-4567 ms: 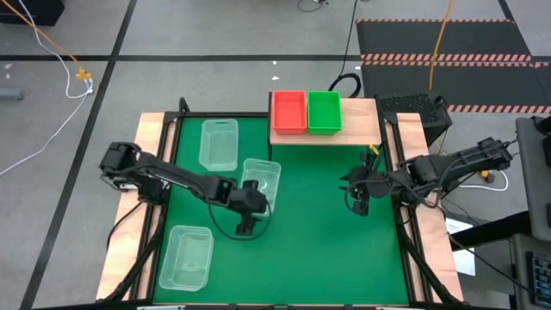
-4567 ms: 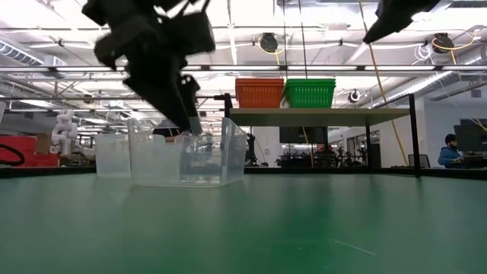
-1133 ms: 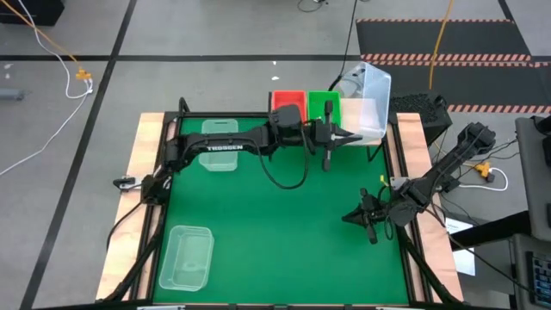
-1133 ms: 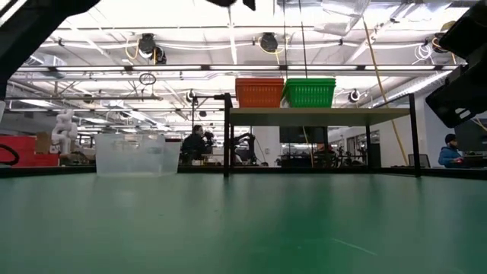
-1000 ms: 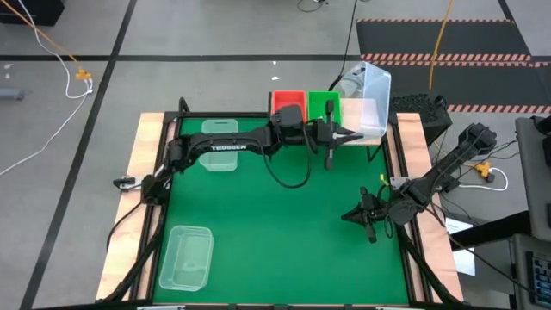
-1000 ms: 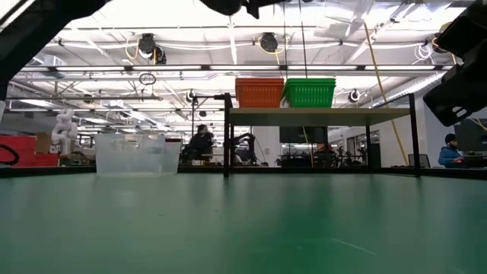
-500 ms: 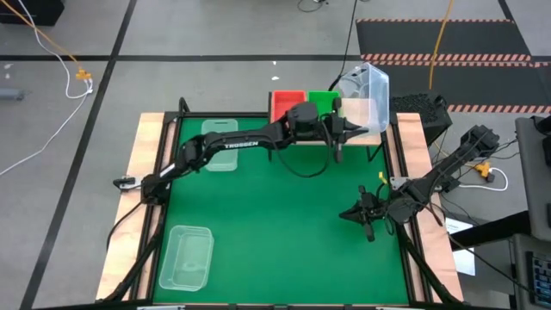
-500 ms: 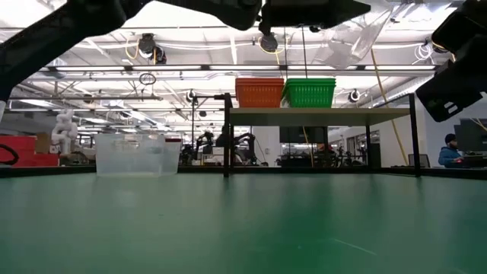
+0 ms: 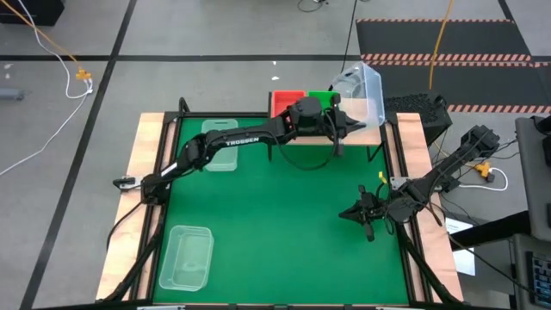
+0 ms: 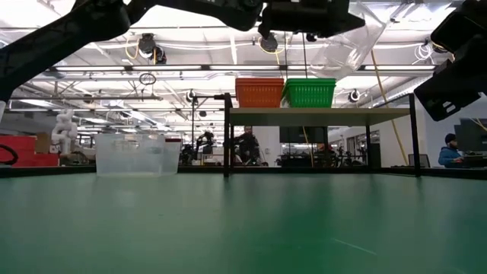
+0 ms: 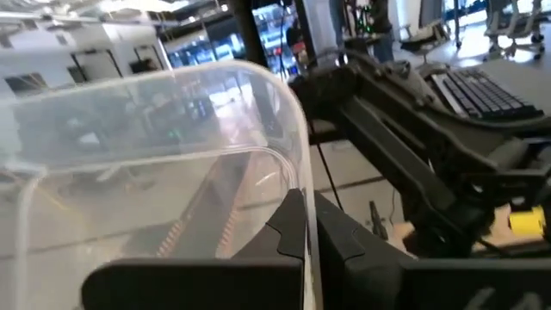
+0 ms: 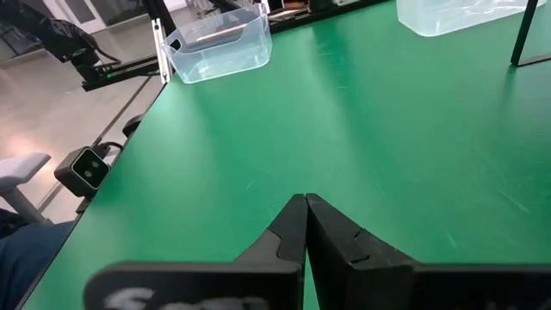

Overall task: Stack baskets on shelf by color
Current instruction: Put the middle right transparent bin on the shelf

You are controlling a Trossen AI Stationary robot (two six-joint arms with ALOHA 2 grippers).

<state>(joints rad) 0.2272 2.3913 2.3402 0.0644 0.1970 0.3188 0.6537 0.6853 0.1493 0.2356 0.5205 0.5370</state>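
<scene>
A clear basket (image 9: pixel 362 89) hangs tilted above the right end of the shelf (image 9: pixel 372 131), with my left gripper (image 9: pixel 344 120) shut on it. It also shows high in the low view as the clear basket (image 10: pixel 354 38). An orange-red basket (image 10: pixel 259 93) and a green basket (image 10: pixel 309 93) stand side by side on the wooden shelf top (image 10: pixel 319 114). My left arm partly covers both from above. My right gripper (image 9: pixel 366 214) hovers shut over the mat near the table's right edge and holds nothing. My left gripper pinches one side wall (image 11: pixel 301 176) of the clear basket at its rim, one finger on each face of the wall. The fingers (image 11: pixel 288 228) reach level from the table's left side. The basket is lifted clear of the shelf and tilted.
Two more clear baskets rest on the green mat, one at the far left (image 9: pixel 219 142) and one at the near left (image 9: pixel 187 257). The mat's middle and right lie bare. A person (image 10: pixel 450 151) sits far behind the table.
My left gripper has carried the clear basket toward the table's far edge, over the shelf's right end, and has risen. The wrist has rolled somewhat and the basket has tipped with it. It stays shut on the basket.
</scene>
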